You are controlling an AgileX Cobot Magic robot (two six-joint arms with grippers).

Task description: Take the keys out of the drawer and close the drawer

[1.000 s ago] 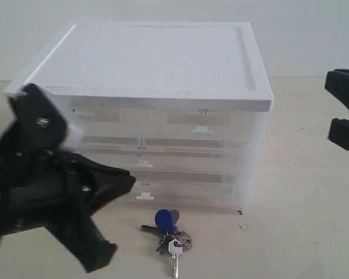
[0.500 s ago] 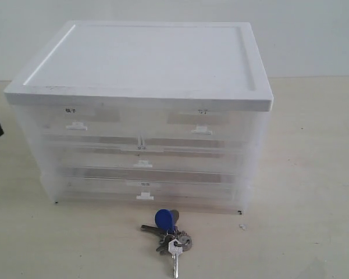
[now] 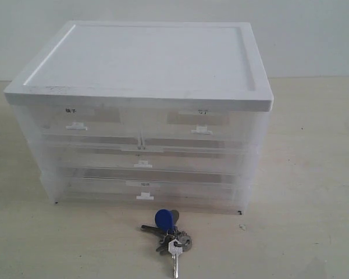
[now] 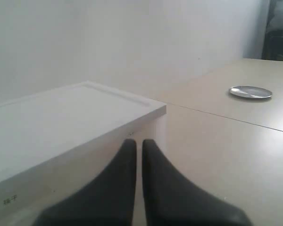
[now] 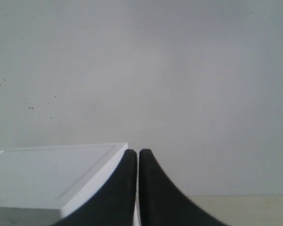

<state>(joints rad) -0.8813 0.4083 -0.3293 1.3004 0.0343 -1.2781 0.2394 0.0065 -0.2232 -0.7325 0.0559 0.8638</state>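
Both arms have pulled back from the cabinet (image 3: 145, 58) front since a second ago. Left gripper (image 4: 138, 144) and right gripper (image 5: 137, 153) are closed and empty. Keys (image 3: 168, 232) lie on the table (image 3: 302, 192), near side. Upper-left drawer (image 3: 75, 123) sits flush. Task looks done.

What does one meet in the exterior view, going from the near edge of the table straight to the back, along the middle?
keys → drawer cabinet → wall
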